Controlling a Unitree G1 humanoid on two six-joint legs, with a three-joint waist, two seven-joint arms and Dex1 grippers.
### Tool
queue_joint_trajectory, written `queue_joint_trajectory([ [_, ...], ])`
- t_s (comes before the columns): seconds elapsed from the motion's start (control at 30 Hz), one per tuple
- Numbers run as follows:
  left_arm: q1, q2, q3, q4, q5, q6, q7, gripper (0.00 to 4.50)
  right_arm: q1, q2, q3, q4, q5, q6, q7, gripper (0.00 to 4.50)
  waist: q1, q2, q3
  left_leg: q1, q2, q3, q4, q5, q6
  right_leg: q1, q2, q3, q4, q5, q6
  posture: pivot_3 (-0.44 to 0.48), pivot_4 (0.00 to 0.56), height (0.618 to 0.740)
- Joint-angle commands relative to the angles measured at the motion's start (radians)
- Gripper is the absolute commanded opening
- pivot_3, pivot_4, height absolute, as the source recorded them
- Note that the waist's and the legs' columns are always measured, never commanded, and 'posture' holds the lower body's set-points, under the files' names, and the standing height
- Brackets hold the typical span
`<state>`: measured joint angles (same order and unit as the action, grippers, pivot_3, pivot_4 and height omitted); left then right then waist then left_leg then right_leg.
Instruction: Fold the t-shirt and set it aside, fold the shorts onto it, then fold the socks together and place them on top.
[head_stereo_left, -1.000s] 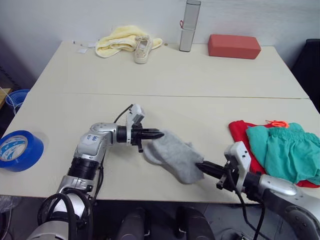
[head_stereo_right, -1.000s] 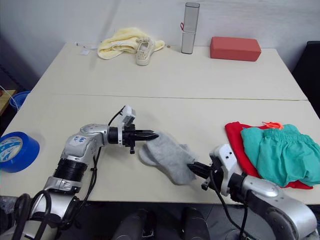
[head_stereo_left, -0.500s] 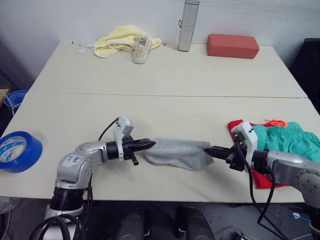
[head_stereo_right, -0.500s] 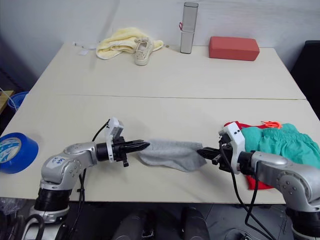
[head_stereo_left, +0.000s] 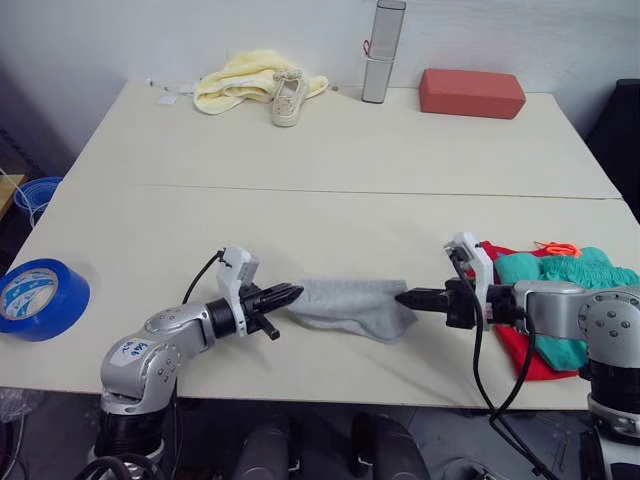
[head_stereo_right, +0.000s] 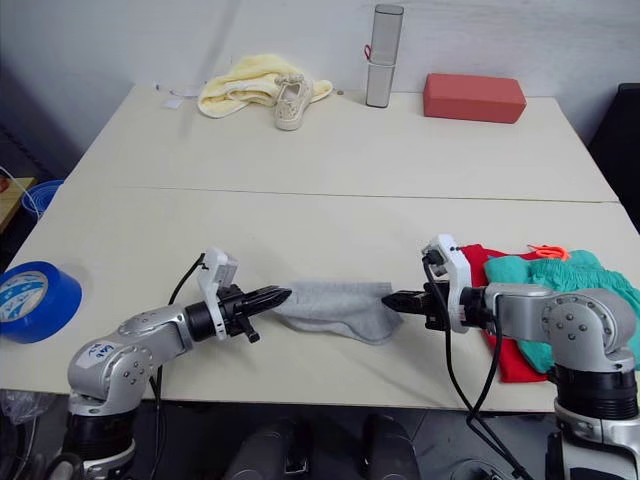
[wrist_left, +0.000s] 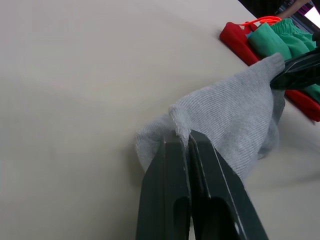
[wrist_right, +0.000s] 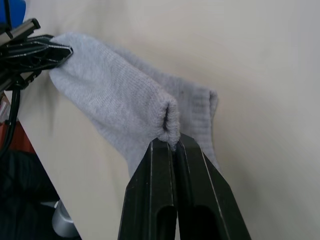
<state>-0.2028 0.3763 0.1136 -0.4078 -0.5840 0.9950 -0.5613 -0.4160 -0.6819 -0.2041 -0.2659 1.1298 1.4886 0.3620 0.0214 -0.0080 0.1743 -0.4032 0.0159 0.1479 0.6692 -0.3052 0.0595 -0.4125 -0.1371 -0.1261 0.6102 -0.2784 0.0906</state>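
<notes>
The light grey socks (head_stereo_left: 350, 305) hang stretched between my two grippers just above the near table edge. My left gripper (head_stereo_left: 290, 292) is shut on their left end, and my right gripper (head_stereo_left: 405, 297) is shut on their right end. The wrist views show each pair of fingers (wrist_left: 187, 150) (wrist_right: 170, 145) pinching a fold of grey knit. At the table's right edge, behind my right arm, the teal-green shorts (head_stereo_left: 575, 275) lie on the red t-shirt (head_stereo_left: 520, 345).
A blue tape roll (head_stereo_left: 40, 300) sits at the table's left edge. At the back stand a pale yellow cloth (head_stereo_left: 240, 80), a beige shoe (head_stereo_left: 288, 97), a clear plastic container and a red-brown block (head_stereo_left: 472, 92).
The socks were pulled out flat between the grippers. The right gripper swung away from the near edge, and the left gripper drew back left and lower.
</notes>
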Motion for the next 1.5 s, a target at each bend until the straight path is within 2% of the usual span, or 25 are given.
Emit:
queue_joint_trajectory([
  [0.03,0.002,0.027,0.0,-0.017,-0.012,-0.01,0.0,0.02,-0.015,0.018,-0.021,-0.009,0.005,0.022,-0.022,0.0,0.0,0.0,0.0,0.0,0.0,0.0,0.0,0.0,0.0,0.0,0.0,0.0,0.0,0.0,0.0,0.0,0.15,0.74],
  [0.23,0.01,0.082,-0.062,0.023,0.023,-0.052,-0.024,0.02,0.012,0.043,0.027,-0.039,-0.076,-0.039,-0.024,0.0,-0.001,0.0,0.0,0.0,0.0,0.0,-0.001,0.0,0.0,-0.001,0.001,0.0,0.0,0.0,0.0,0.0,0.15,0.74],
  [0.37,0.022,0.065,-0.053,0.028,0.013,-0.067,-0.004,0.02,0.032,0.047,0.042,-0.043,-0.125,-0.104,-0.001,0.0,0.0,0.0,0.0,0.0,0.0,0.001,-0.001,0.0,-0.001,-0.001,0.001,0.0,-0.001,0.0,0.0,0.0,0.15,0.74],
  [0.47,0.024,0.047,-0.038,0.036,0.015,-0.092,0.014,0.7,0.046,0.034,0.029,-0.065,-0.124,-0.127,0.034,0.73,0.0,0.0,0.0,0.0,0.0,0.001,-0.001,0.0,-0.001,-0.001,0.001,0.0,-0.001,0.0,0.0,0.0,0.15,0.74],
  [0.63,0.032,0.055,-0.025,0.053,0.039,-0.227,-0.021,2.26,0.103,-0.033,-0.017,-0.097,-0.167,-0.247,0.136,2.4,0.002,0.0,0.0,0.0,0.0,0.001,-0.002,-0.001,-0.002,-0.001,0.001,0.0,-0.002,0.0,0.0,0.0,0.15,0.74],
  [0.73,0.045,0.083,-0.01,0.064,0.032,-0.323,-0.103,3.28,0.18,-0.086,-0.073,-0.13,-0.185,-0.375,0.264,3.52,0.003,0.0,0.0,0.0,0.0,0.001,-0.002,-0.001,-0.002,-0.001,0.001,0.0,-0.003,0.0,0.0,0.0,0.15,0.74],
  [0.8,0.055,0.117,-0.005,0.086,0.046,-0.403,-0.173,3.32,0.227,-0.096,-0.109,-0.16,-0.184,-0.456,0.343,4.21,0.003,0.0,0.0,0.0,0.0,0.001,-0.003,-0.001,-0.002,-0.001,0.001,0.0,-0.003,0.0,0.0,0.0,0.15,0.74],
  [0.9,0.041,0.152,-0.003,0.135,0.043,-0.521,-0.294,3.32,0.265,-0.067,-0.11,-0.2,-0.222,-0.6,0.41,4.21,-0.002,0.001,0.0,0.0,0.001,0.001,-0.003,-0.001,-0.003,-0.001,0.002,0.0,-0.003,0.0,0.0,0.0,0.15,0.74],
  [0.97,0.016,0.164,-0.021,0.171,0.052,-0.6,-0.368,3.32,0.283,-0.033,-0.074,-0.225,-0.267,-0.703,0.442,3.76,-0.001,0.001,0.0,0.0,0.001,0.001,-0.003,-0.002,-0.005,-0.001,0.002,0.0,-0.003,0.0,-0.001,0.0,0.15,0.74],
  [1.0,0.003,0.171,-0.037,0.188,0.057,-0.617,-0.398,2.93,0.292,-0.021,-0.04,-0.23,-0.318,-0.77,0.462,3.52,0.0,0.001,0.0,0.0,0.001,0.001,-0.003,-0.002,-0.006,-0.001,0.002,0.0,-0.003,0.0,-0.001,0.0,0.15,0.74],
  [1.13,-0.067,0.155,-0.119,0.266,0.097,-0.679,-0.48,1.73,0.308,-0.001,0.144,-0.191,-0.564,-1.007,0.501,2.03,0.004,0.001,0.0,0.0,0.0,0.001,-0.003,-0.003,-0.006,-0.001,0.001,-0.001,-0.004,0.001,0.0,0.0,0.15,0.74],
  [1.23,-0.115,0.122,-0.205,0.324,0.182,-0.725,-0.47,0.75,0.312,0.043,0.309,-0.144,-0.717,-1.124,0.494,0.96,0.002,0.0,0.0,0.0,-0.001,0.001,-0.003,-0.002,-0.004,0.0,0.002,-0.002,-0.004,0.001,0.001,0.0,0.15,0.74],
  [1.3,-0.128,0.113,-0.248,0.359,0.239,-0.753,-0.459,0.13,0.312,0.08,0.349,-0.113,-0.761,-1.152,0.47,0.29,0.0,0.001,0.0,0.0,-0.001,0.001,-0.003,0.0,-0.002,0.0,0.002,-0.002,-0.004,0.001,0.001,0.0,0.15,0.74],
  [1.33,-0.133,0.101,-0.262,0.376,0.259,-0.764,-0.446,0.0,0.316,0.089,0.363,-0.097,-0.779,-1.156,0.464,0.02,-0.001,0.001,0.0,0.0,-0.001,0.001,-0.003,0.0,-0.002,0.0,0.002,-0.002,-0.003,0.001,0.0,0.0,0.15,0.74],
  [1.5,-0.157,0.054,-0.306,0.446,0.34,-0.757,-0.368,0.0,0.352,0.087,0.384,-0.034,-0.852,-1.211,0.464,0.02,-0.001,0.001,0.0,0.0,0.0,0.001,-0.002,0.001,-0.002,0.0,0.002,-0.002,-0.003,0.001,0.0,0.0,0.15,0.74],
])
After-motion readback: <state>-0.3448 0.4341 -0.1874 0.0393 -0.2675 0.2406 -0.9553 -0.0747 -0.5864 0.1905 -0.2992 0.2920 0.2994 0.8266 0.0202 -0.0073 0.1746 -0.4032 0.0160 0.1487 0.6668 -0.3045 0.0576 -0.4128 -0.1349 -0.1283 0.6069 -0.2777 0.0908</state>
